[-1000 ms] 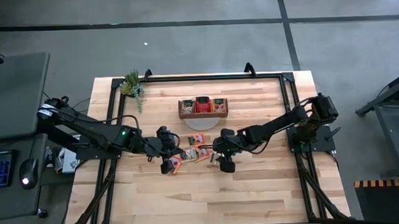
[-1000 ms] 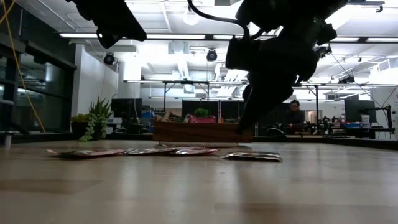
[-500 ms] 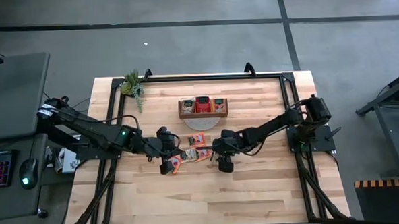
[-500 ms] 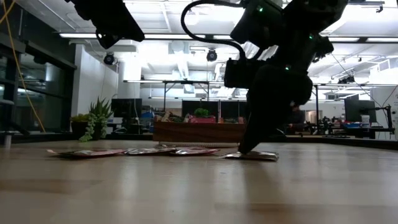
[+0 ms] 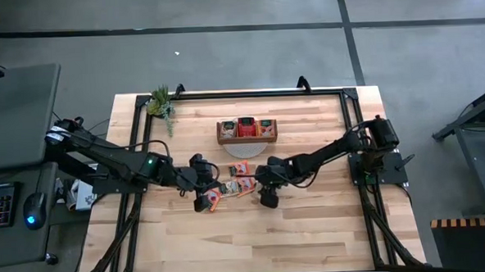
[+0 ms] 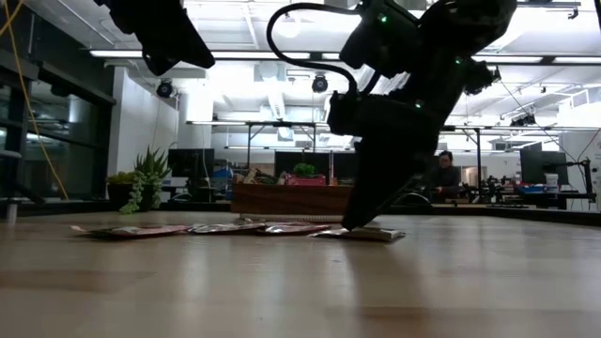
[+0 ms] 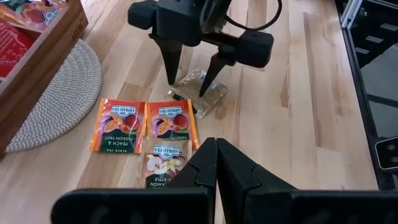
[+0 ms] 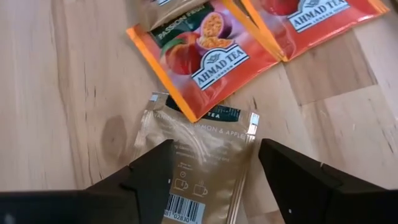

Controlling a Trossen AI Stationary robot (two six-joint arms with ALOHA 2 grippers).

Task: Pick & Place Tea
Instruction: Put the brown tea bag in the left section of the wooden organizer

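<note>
Pick step. My right hand [image 7: 189, 74] is down over the gold sachet [image 8: 202, 158], fingers spread wide astride it, nothing gripped. It lies flat on the surface [image 5: 312, 231], an orange sachet [image 8: 205, 56] overlapping its far edge. Next: close on it and lift clear. Open wood on the side away from the other sachets. Left hand [image 7: 216, 163] hovers near, fingers together, empty. Tray [image 5: 247, 130] beyond.

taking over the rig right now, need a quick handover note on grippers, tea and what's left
Right gripper: open, fingers straddling the gold sachet on the table, not yet gripped.
Left gripper: shut, empty, hovering beside the loose sachets.
Tea: two orange sachets side by side and a brown one lie loose near the round mat; the wooden tray already holds some.
Left: grip the gold sachet, tray it, then the rest.
</note>
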